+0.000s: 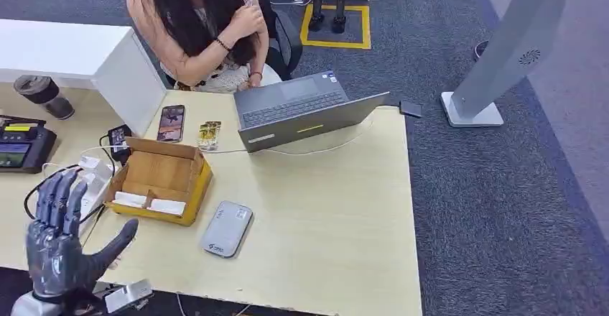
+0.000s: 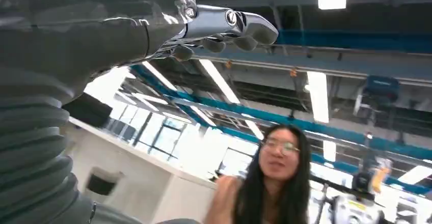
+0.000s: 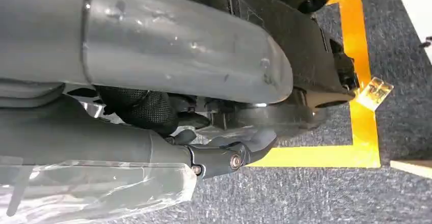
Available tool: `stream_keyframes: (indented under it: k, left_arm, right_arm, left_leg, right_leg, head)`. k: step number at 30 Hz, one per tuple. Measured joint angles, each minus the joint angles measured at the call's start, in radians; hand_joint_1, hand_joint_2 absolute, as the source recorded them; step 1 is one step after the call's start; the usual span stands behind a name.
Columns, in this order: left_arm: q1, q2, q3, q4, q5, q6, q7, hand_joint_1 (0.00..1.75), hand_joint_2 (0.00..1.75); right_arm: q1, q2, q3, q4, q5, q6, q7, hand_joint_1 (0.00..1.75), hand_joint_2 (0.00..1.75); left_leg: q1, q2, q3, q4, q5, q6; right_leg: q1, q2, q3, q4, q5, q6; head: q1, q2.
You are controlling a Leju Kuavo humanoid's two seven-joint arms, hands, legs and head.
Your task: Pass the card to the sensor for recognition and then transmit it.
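Two white cards [image 1: 166,206] lie in the near end of a shallow wooden box [image 1: 162,166] on the pale table [image 1: 323,215]. A flat grey sensor [image 1: 226,229] lies on the table just right of the box. My left hand [image 1: 61,248] is raised at the table's near left corner, fingers spread and thumb out, holding nothing, a short way left of the box. In the left wrist view that left hand [image 2: 153,25] points up toward the ceiling. My right hand [image 3: 153,51] hangs beside my body over the carpet, with nothing in it.
A person [image 1: 205,21] sits at the far side behind an open laptop [image 1: 301,111]. A phone [image 1: 171,123], a small packet [image 1: 209,135], a charger with cables [image 1: 118,140], a black device [image 1: 21,143] and a cup [image 1: 44,95] lie at the left. A white stand [image 1: 503,50] is on the floor at the right.
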Motion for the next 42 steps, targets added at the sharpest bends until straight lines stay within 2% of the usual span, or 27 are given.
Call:
stream_keyframes:
  k: [4, 7, 10, 15, 18, 42]
  left_arm:
    - [0.129, -0.083, 0.110, -0.102, 0.097, 0.000, -0.041, 0.00, 1.75]
    - [0.172, -0.124, 0.195, -0.131, 0.193, -0.021, -0.033, 0.00, 1.75]
    - [0.185, -0.146, 0.266, -0.134, 0.236, -0.051, -0.042, 0.00, 1.75]
    - [0.186, -0.147, 0.270, -0.135, 0.237, -0.052, -0.042, 0.00, 1.75]
    - [0.190, -0.176, 0.340, -0.136, 0.237, -0.060, -0.049, 0.00, 1.75]
    - [0.190, -0.198, 0.370, -0.140, 0.239, -0.062, -0.049, 0.00, 1.75]
  right_arm:
    - [0.019, 0.020, -0.039, -0.007, -0.002, 0.000, -0.017, 0.00, 0.00]
    - [0.020, 0.029, -0.055, -0.012, -0.022, 0.000, -0.028, 0.00, 0.00]
    - [0.020, 0.032, -0.065, -0.019, -0.034, 0.000, -0.030, 0.00, 0.00]
    - [0.020, 0.032, -0.065, -0.019, -0.034, 0.000, -0.030, 0.00, 0.00]
    - [0.020, 0.035, -0.070, -0.024, -0.034, 0.000, -0.031, 0.00, 0.00]
    - [0.020, 0.040, -0.078, -0.027, -0.031, 0.000, -0.030, 0.00, 0.00]
  left_leg:
    - [0.000, 0.000, 0.001, 0.000, 0.000, 0.000]
    - [0.000, -0.004, 0.001, 0.000, 0.000, 0.001]
    - [0.000, -0.005, 0.002, 0.000, 0.001, 0.000]
    - [0.000, -0.005, 0.002, 0.000, 0.001, 0.000]
    - [0.000, -0.006, 0.003, 0.000, 0.002, 0.000]
    - [0.000, -0.008, 0.003, 0.000, 0.002, 0.000]
  right_leg:
    - [0.000, 0.000, 0.001, 0.000, 0.000, 0.000]
    - [0.000, -0.004, 0.003, 0.000, 0.000, 0.000]
    - [0.000, -0.005, 0.004, 0.000, 0.000, 0.000]
    - [0.000, -0.005, 0.004, 0.000, 0.000, 0.000]
    - [0.000, -0.007, 0.005, 0.000, 0.000, 0.000]
    - [0.000, -0.007, 0.006, 0.000, 0.000, 0.000]
  head:
    - [0.000, 0.000]
    - [0.000, 0.000]
    - [0.000, 0.000]
    - [0.000, 0.000]
    - [0.000, 0.000]
    - [0.000, 0.000]
